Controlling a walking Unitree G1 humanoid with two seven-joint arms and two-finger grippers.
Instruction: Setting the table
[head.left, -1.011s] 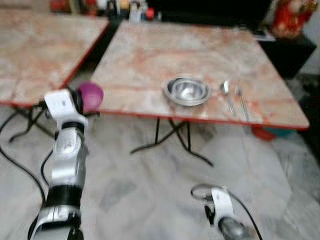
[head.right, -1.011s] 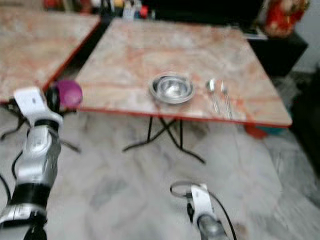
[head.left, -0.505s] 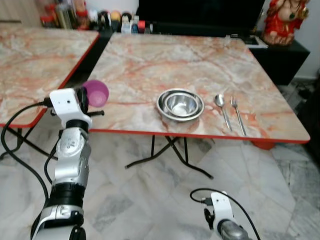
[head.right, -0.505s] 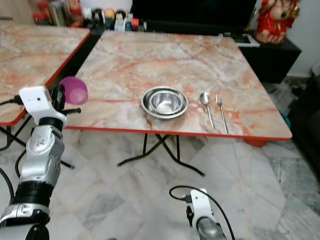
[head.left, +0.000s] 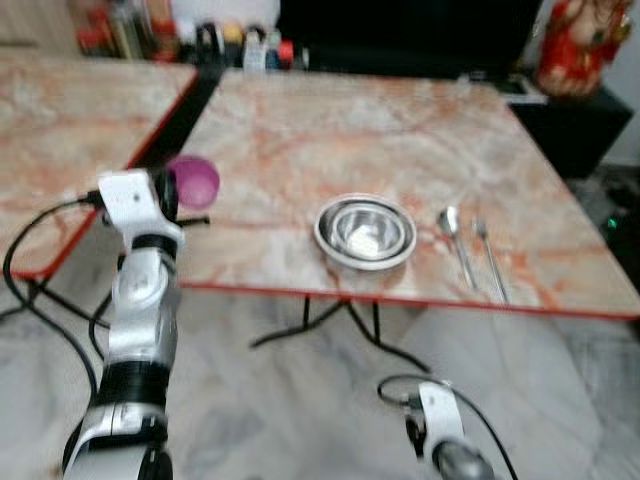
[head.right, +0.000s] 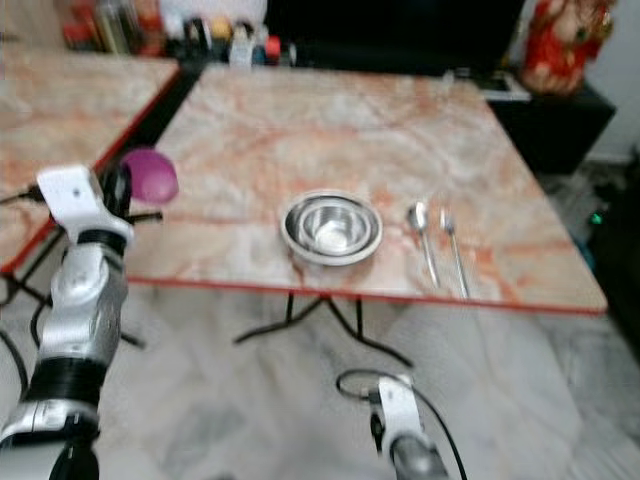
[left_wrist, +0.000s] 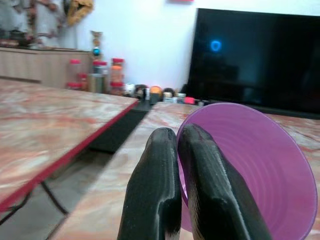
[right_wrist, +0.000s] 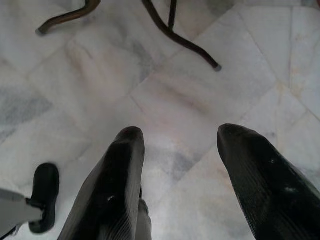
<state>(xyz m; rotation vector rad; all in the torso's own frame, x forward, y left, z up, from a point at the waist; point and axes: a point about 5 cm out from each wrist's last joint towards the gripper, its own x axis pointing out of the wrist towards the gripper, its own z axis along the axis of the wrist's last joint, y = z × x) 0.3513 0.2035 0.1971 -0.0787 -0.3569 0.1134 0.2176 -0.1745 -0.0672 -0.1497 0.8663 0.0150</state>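
Two marble-topped folding tables (head.left: 300, 130) stand on a grey marble floor (right_wrist: 165, 100) before a dark television (left_wrist: 260, 55)

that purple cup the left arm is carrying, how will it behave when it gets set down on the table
The purple cup looks like thin plastic, so it is probably light and slides easily on the smooth marble-look table. The left pincer pinches only its rim wall, so it may flex a little. It narrows toward the base, so it could tip if released tilted.
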